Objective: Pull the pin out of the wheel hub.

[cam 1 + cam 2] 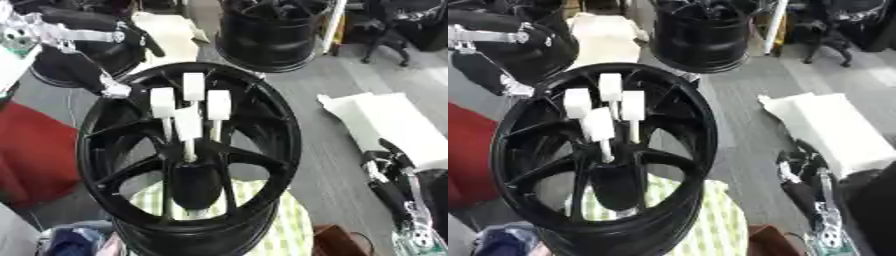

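A black wheel hub [262, 150] stands tilted toward me in the middle of the view. Several white pins with blocky heads stick out of its centre, the nearest pin [187, 124] lowest and the others [193, 86] grouped above it. My left arm comes in from the upper left, and my left hand [112, 90] is at the hub's upper left rim, apart from the pins. My right hand [389, 162] rests at the lower right, fingers up and relaxed, holding nothing and well away from the hub.
A second black wheel [267, 35] stands behind the hub. A white foam block [394, 125] lies on the grey floor to the right. Something red [31, 150] sits at the left. A green checked cloth [293, 225] lies under the hub.
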Controlling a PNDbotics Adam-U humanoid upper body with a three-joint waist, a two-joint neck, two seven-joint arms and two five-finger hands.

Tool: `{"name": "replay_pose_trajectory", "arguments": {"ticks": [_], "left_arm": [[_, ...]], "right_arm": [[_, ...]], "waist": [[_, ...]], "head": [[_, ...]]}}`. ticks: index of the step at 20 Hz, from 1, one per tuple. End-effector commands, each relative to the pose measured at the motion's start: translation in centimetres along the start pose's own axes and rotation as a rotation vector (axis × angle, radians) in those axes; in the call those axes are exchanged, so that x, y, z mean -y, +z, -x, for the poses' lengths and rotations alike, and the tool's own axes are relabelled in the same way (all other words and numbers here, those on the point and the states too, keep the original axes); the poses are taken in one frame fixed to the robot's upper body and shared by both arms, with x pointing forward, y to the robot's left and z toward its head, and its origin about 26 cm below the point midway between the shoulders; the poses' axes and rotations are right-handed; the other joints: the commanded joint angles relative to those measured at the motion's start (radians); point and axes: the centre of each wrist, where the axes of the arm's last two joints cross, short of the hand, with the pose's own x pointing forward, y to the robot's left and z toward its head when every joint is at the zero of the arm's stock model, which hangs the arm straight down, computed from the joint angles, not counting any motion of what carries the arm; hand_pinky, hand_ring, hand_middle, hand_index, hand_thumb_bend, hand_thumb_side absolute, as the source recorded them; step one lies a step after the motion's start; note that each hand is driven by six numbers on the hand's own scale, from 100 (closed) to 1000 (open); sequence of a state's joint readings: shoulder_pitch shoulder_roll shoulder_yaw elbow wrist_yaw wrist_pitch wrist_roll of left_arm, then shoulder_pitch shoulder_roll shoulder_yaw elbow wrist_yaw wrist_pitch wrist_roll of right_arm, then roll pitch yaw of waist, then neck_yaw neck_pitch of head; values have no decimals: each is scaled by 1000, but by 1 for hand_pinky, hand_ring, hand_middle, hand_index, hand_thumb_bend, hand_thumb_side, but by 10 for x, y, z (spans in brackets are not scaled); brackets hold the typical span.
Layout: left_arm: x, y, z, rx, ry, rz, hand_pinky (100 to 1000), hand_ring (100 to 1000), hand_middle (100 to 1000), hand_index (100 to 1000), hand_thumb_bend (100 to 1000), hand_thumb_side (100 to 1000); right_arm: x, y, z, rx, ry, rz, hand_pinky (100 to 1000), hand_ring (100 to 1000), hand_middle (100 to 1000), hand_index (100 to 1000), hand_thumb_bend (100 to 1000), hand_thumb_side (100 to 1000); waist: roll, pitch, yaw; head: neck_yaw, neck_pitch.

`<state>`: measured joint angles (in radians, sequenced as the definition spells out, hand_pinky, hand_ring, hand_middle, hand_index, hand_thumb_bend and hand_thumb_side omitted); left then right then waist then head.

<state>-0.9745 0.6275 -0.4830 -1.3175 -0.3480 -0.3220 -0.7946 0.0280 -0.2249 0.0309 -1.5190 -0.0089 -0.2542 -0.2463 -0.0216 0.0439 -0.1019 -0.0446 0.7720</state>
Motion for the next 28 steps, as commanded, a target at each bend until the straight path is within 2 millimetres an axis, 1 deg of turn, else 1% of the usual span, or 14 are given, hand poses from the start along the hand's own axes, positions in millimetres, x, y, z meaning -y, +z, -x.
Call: {"name": "replay_pose_trajectory", "arguments": {"ticks": [1,6,15,26,27,28], "left_arm": [[-10,1,-1,59,-128,111,853,810,870,933,289,525],[-4,-5,2,39,-134,134,850,807,864,932,282,520],[15,-15,11,37,-122,186,815,764,805,901,270,504],[29,-18,16,47,-123,221,771,706,743,861,256,485],[30,-18,16,49,-120,222,764,696,733,855,266,470],[32,-19,16,50,-114,224,760,692,729,852,255,481]], "right_arm": [[5,-4,-4,18,9,-3,657,598,635,881,194,398],[5,-4,-4,18,8,-2,657,598,635,881,193,399],[5,-4,-4,19,8,-3,657,598,635,881,192,400],[4,-5,-5,22,10,-7,657,598,635,881,189,402],[4,-5,-5,22,10,-8,657,598,635,881,188,403],[4,-6,-5,22,10,-8,657,598,635,881,189,403]], "waist": [[-1,-13,-2],[-1,-14,-4],[-2,-13,-10],[-3,-13,-4],[-3,-13,-3],[-3,-13,-4]], "head": [[1,-2],[0,-2],[1,-2],[0,-2],[-1,-2],[0,-2]]}}
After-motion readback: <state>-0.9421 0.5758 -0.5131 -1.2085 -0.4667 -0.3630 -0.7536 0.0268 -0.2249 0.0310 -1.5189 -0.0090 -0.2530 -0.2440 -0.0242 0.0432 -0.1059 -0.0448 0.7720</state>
